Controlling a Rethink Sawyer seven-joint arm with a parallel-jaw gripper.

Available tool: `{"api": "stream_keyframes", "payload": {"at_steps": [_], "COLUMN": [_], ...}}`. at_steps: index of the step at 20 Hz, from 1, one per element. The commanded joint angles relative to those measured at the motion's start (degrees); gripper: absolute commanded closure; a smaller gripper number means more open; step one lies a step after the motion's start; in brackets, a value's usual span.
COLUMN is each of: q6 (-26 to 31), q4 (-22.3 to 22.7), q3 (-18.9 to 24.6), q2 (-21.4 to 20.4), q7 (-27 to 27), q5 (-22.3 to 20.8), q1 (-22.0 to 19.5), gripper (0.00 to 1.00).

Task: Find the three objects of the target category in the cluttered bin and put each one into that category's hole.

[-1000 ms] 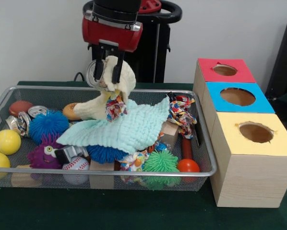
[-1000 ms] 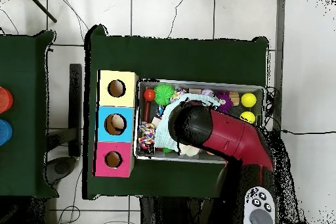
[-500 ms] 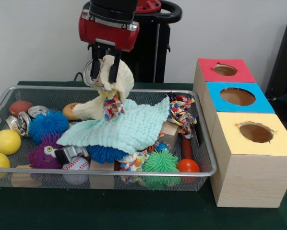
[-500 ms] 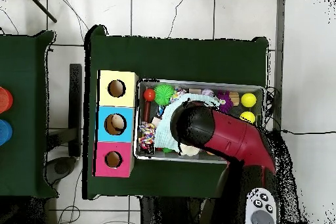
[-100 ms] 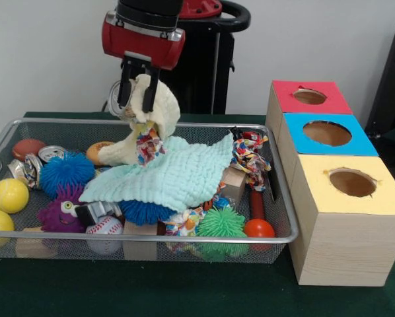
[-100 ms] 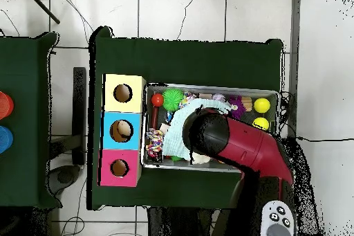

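Front view: The gripper [image 5: 137,92], clamped on the cream cloth [image 5: 146,119], has drifted a little left in the last second, keeping the cloth at about the same height over the wire bin [image 5: 287,218].
Meaning: The lift looks paused; the holes stand right.
Cloth: Limp, tail trailing onto the mint cloth [image 5: 174,175], beside a rope toy [image 5: 147,144].
Overhead view: The arm [image 6: 235,147] hides the grasp above the bin's middle.
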Motion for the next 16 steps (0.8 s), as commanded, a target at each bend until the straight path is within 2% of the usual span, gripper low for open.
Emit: {"api": "stream_keyframes", "payload": {"at_steps": [1,16], "q6": [-1.6,-2.5], "q4": [-1.5,-0.6], "q3": [0.9,0.5], "q2": [2.3,1.7], "q7": [14.7,14.6], "q5": [2.4,2.4], "q1": [0.4,0.9], "gripper": [0.00,0.00]}}
